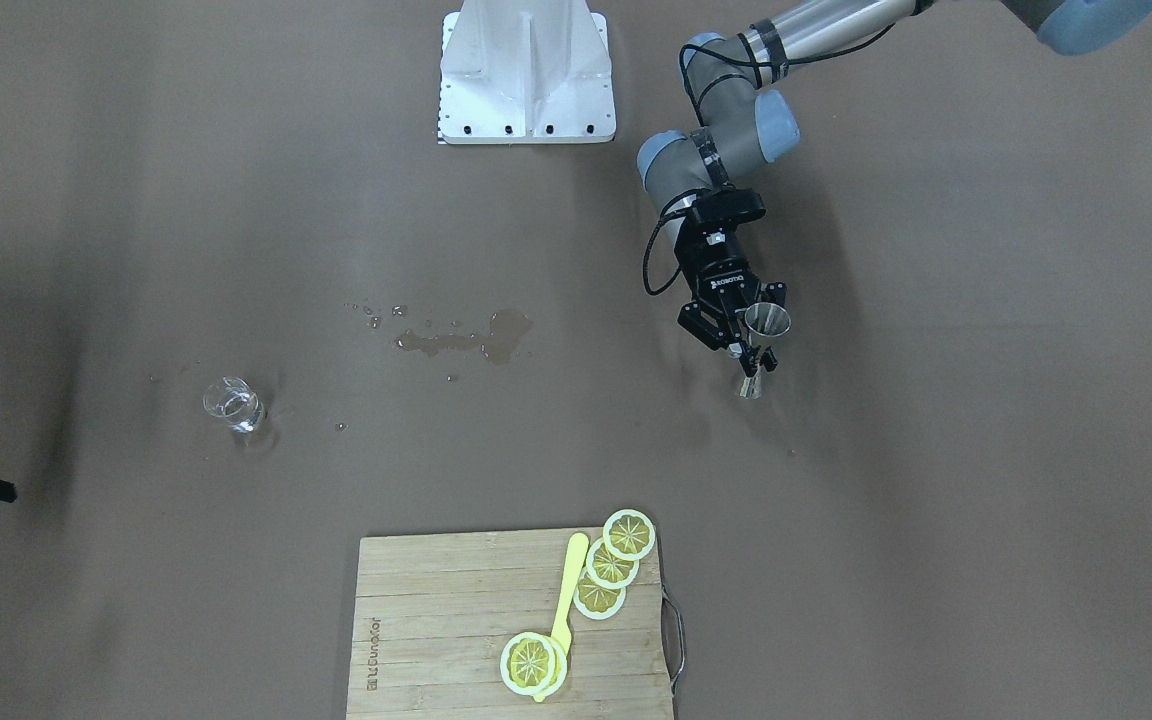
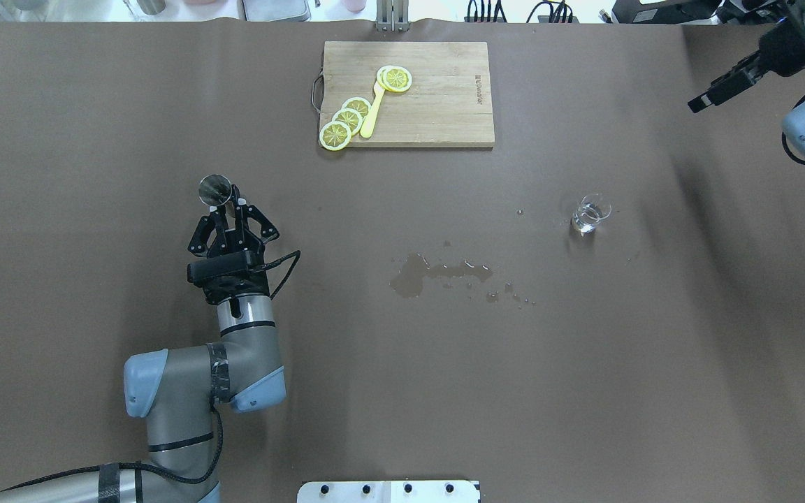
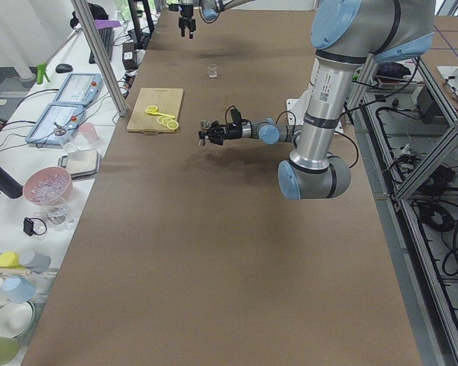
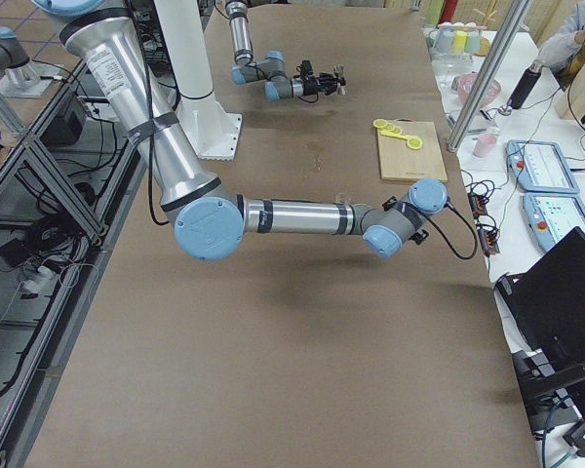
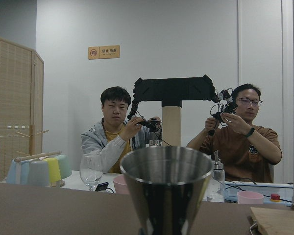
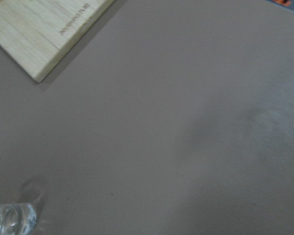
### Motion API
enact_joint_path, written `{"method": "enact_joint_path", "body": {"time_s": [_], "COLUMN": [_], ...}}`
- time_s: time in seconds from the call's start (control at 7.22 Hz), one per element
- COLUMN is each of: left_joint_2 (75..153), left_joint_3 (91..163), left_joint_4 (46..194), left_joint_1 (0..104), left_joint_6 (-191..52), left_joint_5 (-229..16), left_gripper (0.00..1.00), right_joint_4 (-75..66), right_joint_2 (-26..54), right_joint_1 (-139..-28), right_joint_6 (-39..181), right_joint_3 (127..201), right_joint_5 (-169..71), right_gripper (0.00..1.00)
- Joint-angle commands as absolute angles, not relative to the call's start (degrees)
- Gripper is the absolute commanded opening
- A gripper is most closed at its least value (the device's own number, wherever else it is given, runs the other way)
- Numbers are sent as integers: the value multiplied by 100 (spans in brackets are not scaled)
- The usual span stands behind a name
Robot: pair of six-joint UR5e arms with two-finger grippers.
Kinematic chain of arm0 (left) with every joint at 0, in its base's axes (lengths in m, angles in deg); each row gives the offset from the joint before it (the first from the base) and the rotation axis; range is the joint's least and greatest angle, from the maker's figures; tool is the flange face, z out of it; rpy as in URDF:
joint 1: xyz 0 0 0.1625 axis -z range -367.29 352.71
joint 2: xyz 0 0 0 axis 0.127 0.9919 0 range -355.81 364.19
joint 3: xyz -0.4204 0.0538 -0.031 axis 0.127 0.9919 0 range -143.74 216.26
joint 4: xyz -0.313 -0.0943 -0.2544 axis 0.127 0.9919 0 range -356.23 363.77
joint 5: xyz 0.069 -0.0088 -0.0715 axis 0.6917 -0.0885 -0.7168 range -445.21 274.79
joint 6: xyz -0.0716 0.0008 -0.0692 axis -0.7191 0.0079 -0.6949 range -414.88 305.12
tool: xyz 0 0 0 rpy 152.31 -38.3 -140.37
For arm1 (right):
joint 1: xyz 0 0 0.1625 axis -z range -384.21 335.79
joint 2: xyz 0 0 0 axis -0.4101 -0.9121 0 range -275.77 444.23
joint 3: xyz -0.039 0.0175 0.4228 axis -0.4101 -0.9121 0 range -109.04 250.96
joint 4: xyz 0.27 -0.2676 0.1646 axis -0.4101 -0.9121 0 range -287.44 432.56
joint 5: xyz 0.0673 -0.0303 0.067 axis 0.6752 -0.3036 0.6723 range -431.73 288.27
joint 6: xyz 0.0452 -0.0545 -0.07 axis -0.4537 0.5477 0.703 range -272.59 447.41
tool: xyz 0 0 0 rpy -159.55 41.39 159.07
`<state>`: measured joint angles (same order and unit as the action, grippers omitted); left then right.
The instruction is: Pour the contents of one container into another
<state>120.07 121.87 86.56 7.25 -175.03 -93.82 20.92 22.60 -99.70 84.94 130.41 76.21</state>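
The steel jigger [image 2: 214, 189] is upright at the table's left, and my left gripper [image 2: 233, 204] is shut on its narrow waist. It is the hourglass shape [image 1: 764, 340] in the front-facing view, and its upper cone [image 5: 166, 183] shows at the bottom centre of the left wrist view. Its base is clear of the table. The clear glass tumbler [image 2: 590, 214] stands alone on the right half, also seen as a small glass [image 1: 233, 405] from the front and at the corner of the right wrist view [image 6: 10, 220]. My right gripper [image 2: 713, 94] hangs open high at the far right, away from the glass.
A wet spill [image 2: 420, 271] with scattered drops marks the table's middle. A wooden cutting board [image 2: 444, 105] at the far edge carries lemon slices [image 2: 346, 122] and a yellow utensil [image 2: 372, 112]. Two people [image 5: 117, 132] sit beyond the far edge.
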Motion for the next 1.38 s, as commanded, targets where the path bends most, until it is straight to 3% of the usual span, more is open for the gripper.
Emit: {"method": "enact_joint_path", "body": {"time_s": [0.0,0.42,0.69,0.97,1.25], "left_joint_2": [12090,12143,12143,12143,12152], "left_joint_3": [11977,11853,11870,11896,11914], "left_joint_4": [8656,8656,8656,8656,8656], "left_joint_1": [721,730,721,721,721], "left_joint_6": [-17503,-17512,-17512,-17512,-17494], "left_joint_5": [-9391,-9391,-9461,-9558,-9681], "left_gripper": [0,0,0,0,0], "right_joint_4": [836,112,-1009,-1941,-2060], "right_joint_2": [2157,1580,580,137,-791], "right_joint_1": [-10688,-11122,-11227,-11516,-11553], "right_joint_6": [8565,8557,8460,8451,8451], "right_joint_3": [13239,13746,14894,15565,16504], "right_joint_5": [7243,6040,6010,6045,6019], "right_gripper": [100,100,100,100,100]}}
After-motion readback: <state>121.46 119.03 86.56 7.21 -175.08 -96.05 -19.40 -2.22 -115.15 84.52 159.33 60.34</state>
